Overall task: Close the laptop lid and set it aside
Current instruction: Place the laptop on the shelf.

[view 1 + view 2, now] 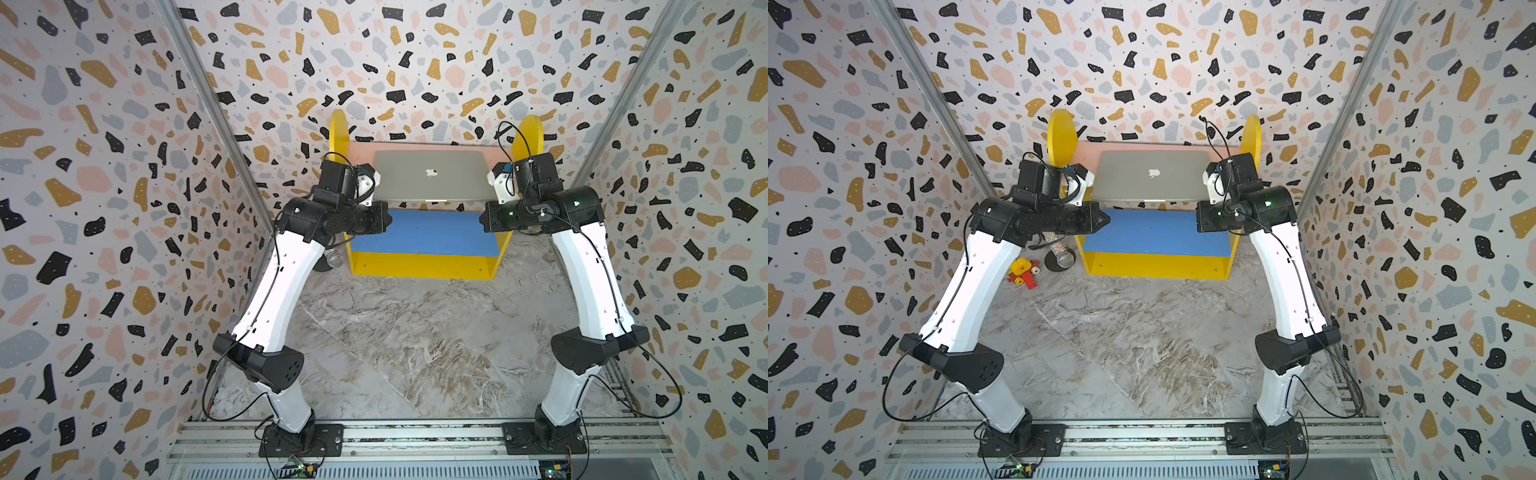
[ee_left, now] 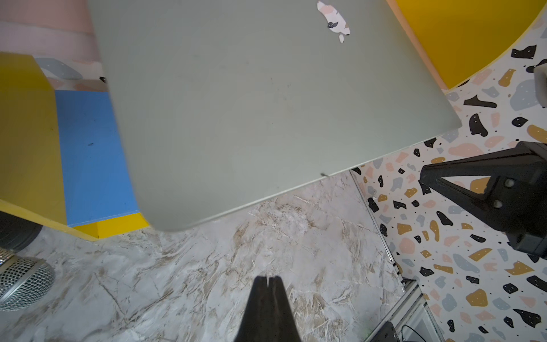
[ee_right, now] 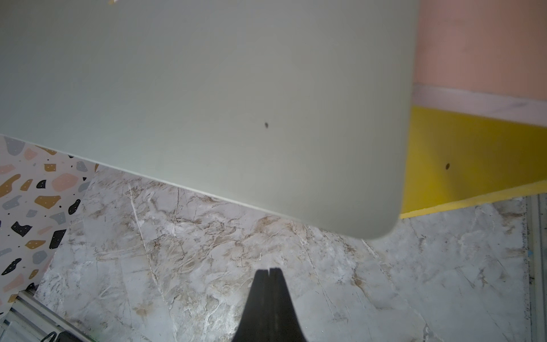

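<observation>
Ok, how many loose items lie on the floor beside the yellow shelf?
2: a microphone beside the shelf, and a red-and-yellow toy vehicle next to it. The left arm may hide more.

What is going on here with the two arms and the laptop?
A robot is meant to close the laptop and set it aside. It lies on the pink top shelf of a yellow stand, already closed, logo side up. Nothing holds it: the left gripper and the right gripper are both shut on nothing, just in front of it, one at each side, tips facing each other.
</observation>
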`<action>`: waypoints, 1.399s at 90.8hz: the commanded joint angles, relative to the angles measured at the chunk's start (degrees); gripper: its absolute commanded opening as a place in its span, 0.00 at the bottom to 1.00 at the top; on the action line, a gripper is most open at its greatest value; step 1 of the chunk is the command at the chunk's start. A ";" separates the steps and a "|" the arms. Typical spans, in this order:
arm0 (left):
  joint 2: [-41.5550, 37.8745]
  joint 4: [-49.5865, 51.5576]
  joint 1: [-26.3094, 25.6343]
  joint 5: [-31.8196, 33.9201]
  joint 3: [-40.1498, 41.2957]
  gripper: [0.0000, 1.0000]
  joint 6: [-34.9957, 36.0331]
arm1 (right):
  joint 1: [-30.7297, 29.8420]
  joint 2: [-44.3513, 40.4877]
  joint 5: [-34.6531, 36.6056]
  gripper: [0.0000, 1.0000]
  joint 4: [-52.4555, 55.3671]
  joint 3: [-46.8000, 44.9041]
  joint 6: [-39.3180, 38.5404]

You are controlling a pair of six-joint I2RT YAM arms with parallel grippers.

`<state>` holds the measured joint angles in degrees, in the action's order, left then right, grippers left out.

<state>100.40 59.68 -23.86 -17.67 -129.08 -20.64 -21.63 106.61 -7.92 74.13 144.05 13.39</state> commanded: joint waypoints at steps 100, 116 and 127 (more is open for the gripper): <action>9.71 1.81 0.60 3.99 -15.48 0.00 3.14 | -0.17 3.23 2.73 0.00 -4.20 4.50 -2.58; 10.77 1.49 1.17 3.61 -16.65 0.00 2.88 | 0.01 3.74 2.89 0.00 -5.53 4.57 -2.67; 11.12 1.15 1.73 3.31 -17.10 0.00 2.82 | 0.17 3.94 2.91 0.00 -6.39 4.73 -2.62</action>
<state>110.76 63.00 -22.92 -14.31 -144.05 -18.61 -21.61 111.18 -5.72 70.17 146.65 11.27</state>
